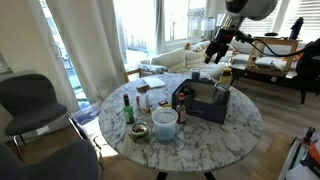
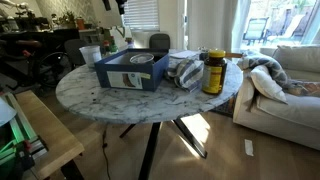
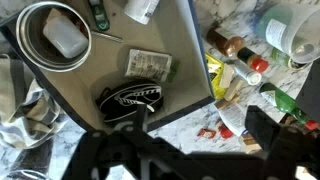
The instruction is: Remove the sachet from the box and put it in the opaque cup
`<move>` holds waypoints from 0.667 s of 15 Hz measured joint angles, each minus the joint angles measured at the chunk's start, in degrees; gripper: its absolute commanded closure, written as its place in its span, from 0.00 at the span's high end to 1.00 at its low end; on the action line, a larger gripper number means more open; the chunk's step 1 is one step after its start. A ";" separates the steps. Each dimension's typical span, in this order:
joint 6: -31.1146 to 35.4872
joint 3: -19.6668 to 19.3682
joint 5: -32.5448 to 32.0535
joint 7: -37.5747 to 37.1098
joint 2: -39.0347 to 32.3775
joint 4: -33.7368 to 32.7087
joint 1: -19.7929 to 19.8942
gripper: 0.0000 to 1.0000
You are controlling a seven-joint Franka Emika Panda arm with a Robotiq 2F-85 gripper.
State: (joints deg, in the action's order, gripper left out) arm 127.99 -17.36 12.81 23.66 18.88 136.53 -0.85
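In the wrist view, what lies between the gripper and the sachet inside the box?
A black pouch with white markings lies in the box, just below the sachet and above the gripper. The wrist view shows this.

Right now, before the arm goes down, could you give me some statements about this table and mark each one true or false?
1. The gripper holds the sachet. False: the sachet lies in the box, and the gripper hangs open above it.
2. A yellow jar stands upright on the table. True.
3. The green bottle lies on its side. False: it stands upright.
4. The table is round. True.
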 measured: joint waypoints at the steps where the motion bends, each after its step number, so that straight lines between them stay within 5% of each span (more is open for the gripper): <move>1: 0.00 0.00 0.00 0.00 0.00 0.00 0.00 1.00; 6: 0.00 0.23 0.00 0.00 0.00 0.00 0.22 1.00; 10: 3.92 4.60 2.17 -10.48 -3.61 -1.10 0.53 1.00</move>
State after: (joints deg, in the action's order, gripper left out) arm 131.91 -12.76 14.97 13.17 15.26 135.43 -0.32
